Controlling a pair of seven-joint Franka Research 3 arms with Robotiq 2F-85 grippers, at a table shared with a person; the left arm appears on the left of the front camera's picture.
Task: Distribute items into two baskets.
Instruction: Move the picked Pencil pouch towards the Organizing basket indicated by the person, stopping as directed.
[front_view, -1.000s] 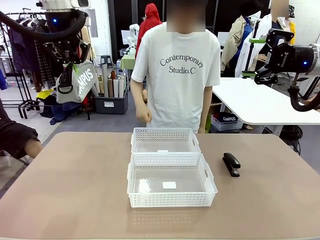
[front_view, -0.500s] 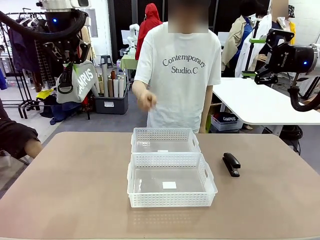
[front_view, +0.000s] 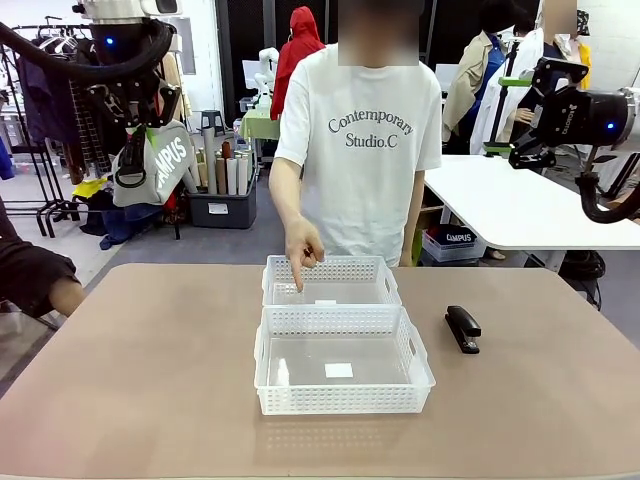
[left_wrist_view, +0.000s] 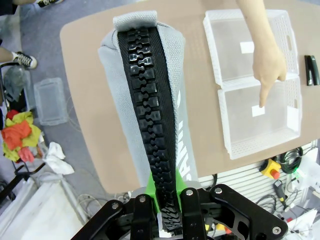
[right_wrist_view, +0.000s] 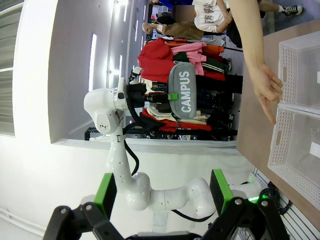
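- Two white baskets are sitting end to end at the middle of the worktop (front_view: 150, 350), walls touching: the far basket (front_view: 330, 268) toward the person's edge, the near basket (front_view: 340, 398) toward the robot's edge. Nothing is lying in either.
- Up high: the left claw (left_wrist_view: 165, 189) is clamping narrow on one end of the grey pouch (front_view: 160, 165), pads pinching across the zip. The pouch is hanging in the air above the left part of the worktop.
- Opposite side: the right claw (right_wrist_view: 162, 195) is standing wide with nothing between its pads, raised over the right side of the worktop.
- Waiting: the stapler (front_view: 462, 328) is lying flat toward the right edge, near the near basket's right wall but not touching it.
- Pointing: the person's hand (front_view: 303, 250) is aiming one finger down into the left part of the far basket.
- Handling, my judgement: the pouch is looking soft and light, sagging below the grip. A pinch at the zipped seam is probably holding it well enough, though it may swing, and its black strap may snag the lattice on lowering.
- The stapler is looking stiff, dense and smooth. Gripping across its narrow sides at mid-length seems best.
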